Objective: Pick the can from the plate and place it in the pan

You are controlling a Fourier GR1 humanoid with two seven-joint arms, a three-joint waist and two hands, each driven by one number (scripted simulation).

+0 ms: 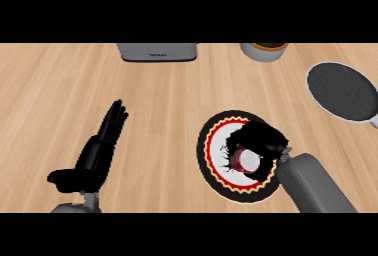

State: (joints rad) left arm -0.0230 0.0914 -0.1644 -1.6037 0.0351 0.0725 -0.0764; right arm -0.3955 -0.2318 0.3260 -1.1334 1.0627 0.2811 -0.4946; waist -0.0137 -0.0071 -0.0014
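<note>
Right hand sits low over the plate, its black fingers curled round the can, which shows only as a red-sided cylinder with a pale round end peeking out beneath the palm. So the hand is grasping the can, and the can is on or just above the plate; whether it has left the surface cannot be told from this angle.

Largest thing in view is the wooden counter. Next comes the pan, a dark grey round dish with a pale rim, lying well apart from the plate toward the upper right. The plate is black with a red and yellow zigzag ring. At the far edge stand a grey box and a pale cup. Left hand rests at the lower left, fingers straight and up, holding nothing.

As for handling, the can is likely stiff and light to middling in weight, with smooth metal sides that could slide in the fingers. A hold round its side wall, near the middle, seems the safest. It should not crush or break, but it may roll if set down on its side in the pan.
</note>
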